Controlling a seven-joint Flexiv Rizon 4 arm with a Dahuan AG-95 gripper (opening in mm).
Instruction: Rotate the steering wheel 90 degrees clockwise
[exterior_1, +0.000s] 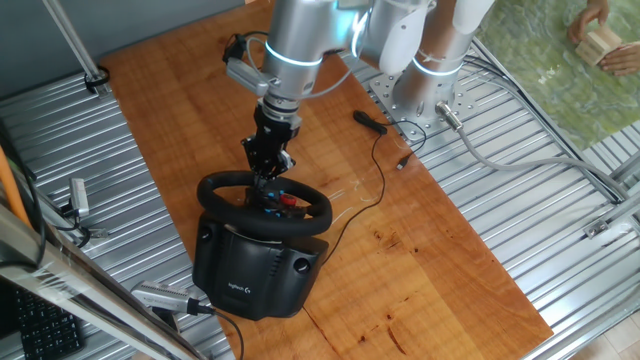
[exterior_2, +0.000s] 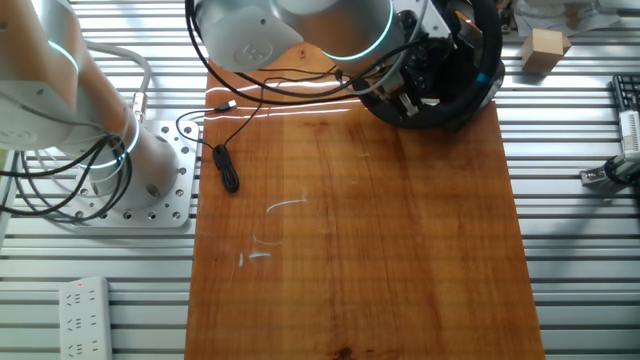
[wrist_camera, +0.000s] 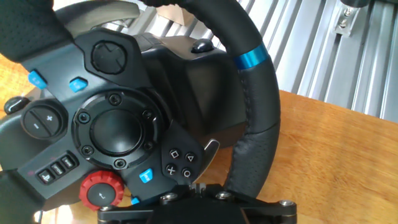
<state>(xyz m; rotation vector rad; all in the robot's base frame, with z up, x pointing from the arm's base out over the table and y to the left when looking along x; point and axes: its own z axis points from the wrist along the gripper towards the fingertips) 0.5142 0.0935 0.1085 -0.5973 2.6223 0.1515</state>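
Directly under our gripper (exterior_1: 268, 180) stood the steering wheel (exterior_1: 263, 203), fixed to its black base (exterior_1: 255, 270) on the wooden table (exterior_1: 440, 250). We had our fingers down at the far part of the rim, close above the hub with the red and blue buttons. Our fingers were closed together. Seen from the hand, the steering wheel (wrist_camera: 258, 118) filled the left two thirds of the picture, with the blue strip (wrist_camera: 250, 59) up and to the right of us and the red dial (wrist_camera: 102, 190) low on the left. Behind our arm, a black cable (exterior_1: 375, 160) lay on the table.
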